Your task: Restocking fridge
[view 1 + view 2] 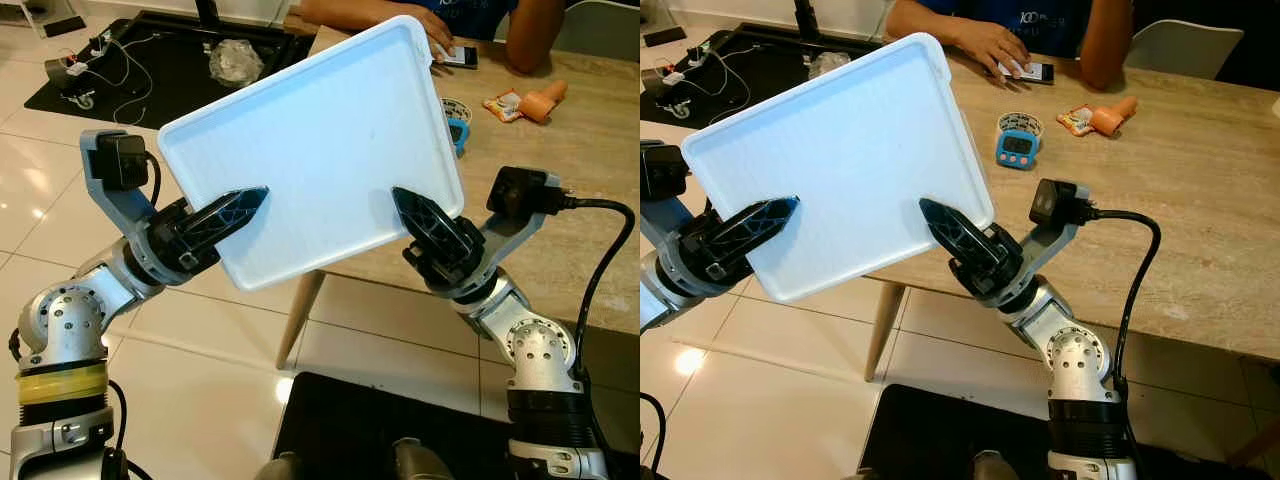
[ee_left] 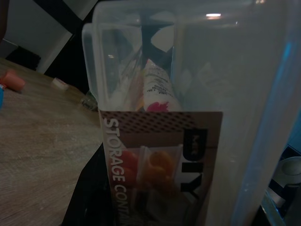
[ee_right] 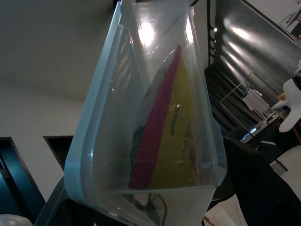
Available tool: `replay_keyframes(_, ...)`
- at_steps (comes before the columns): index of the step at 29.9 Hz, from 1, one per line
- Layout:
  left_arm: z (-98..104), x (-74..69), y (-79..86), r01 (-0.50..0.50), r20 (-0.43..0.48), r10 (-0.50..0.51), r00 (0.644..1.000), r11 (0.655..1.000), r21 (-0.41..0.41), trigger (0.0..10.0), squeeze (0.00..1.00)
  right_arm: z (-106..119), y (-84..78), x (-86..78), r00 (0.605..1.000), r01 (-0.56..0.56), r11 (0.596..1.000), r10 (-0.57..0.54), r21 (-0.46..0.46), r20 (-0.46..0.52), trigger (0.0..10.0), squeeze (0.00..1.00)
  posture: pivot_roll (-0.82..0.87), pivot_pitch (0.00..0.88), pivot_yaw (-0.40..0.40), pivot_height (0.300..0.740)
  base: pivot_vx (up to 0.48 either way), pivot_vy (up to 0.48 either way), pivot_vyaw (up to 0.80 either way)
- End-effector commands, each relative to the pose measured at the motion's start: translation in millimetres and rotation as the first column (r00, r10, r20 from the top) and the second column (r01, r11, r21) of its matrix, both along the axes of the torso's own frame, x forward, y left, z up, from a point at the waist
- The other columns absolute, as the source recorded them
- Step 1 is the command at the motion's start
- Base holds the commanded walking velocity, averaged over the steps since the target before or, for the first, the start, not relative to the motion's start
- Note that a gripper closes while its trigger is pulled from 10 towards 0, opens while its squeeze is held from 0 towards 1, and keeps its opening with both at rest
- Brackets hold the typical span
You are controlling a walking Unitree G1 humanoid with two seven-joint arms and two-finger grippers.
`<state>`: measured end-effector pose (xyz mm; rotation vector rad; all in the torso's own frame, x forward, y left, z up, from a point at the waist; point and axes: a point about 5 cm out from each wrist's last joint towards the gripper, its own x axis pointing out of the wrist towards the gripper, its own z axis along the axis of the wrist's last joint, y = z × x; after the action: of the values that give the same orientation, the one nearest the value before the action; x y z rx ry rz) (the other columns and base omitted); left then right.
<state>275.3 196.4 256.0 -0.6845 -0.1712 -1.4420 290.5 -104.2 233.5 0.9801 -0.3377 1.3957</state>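
Note:
I hold a clear storage container with a pale blue-white lid (image 1: 320,140) tilted up in front of me, lid facing my head. My left gripper (image 1: 240,212) is shut on its left side, one black finger lying over the lid. My right gripper (image 1: 418,218) is shut on its right side in the same way. In the left wrist view the container wall (image 2: 225,84) carries a label reading "STORAGE" and "DIY" (image 2: 160,160), with a white packet (image 2: 157,89) inside. Through the container (image 3: 108,141) in the right wrist view shows a yellow and pink packet (image 3: 169,136).
A wooden table (image 1: 1200,200) stands right behind the container. A person's hand (image 1: 985,45) rests by a phone (image 1: 1032,71) at the far side. A blue timer (image 1: 1018,147) and an orange object (image 1: 1110,113) lie on it. A black mat with cables (image 1: 150,60) covers the tiled floor at the left.

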Motion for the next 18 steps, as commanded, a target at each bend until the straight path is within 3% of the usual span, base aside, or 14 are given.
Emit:
replay_keyframes(1,0,-6.1,-8.5,0.059,0.017,-0.059,0.998,0.998,-0.03,10.0,0.0,4,-4.7,-1.1,0.999,0.023,1.0,-0.023,0.005,0.024,10.0,0.0,-0.05,0.177,-0.005,0.74,0.0,0.0,0.0)
replay_keyframes(18,-6,-9.1,-21.3,0.093,-0.006,-0.093,0.996,0.995,-0.048,10.0,0.0,14,-6.0,0.2,0.996,0.037,0.999,-0.036,0.0,0.082,10.0,0.0,-0.04,0.179,-0.003,0.74,0.0,0.0,0.0)
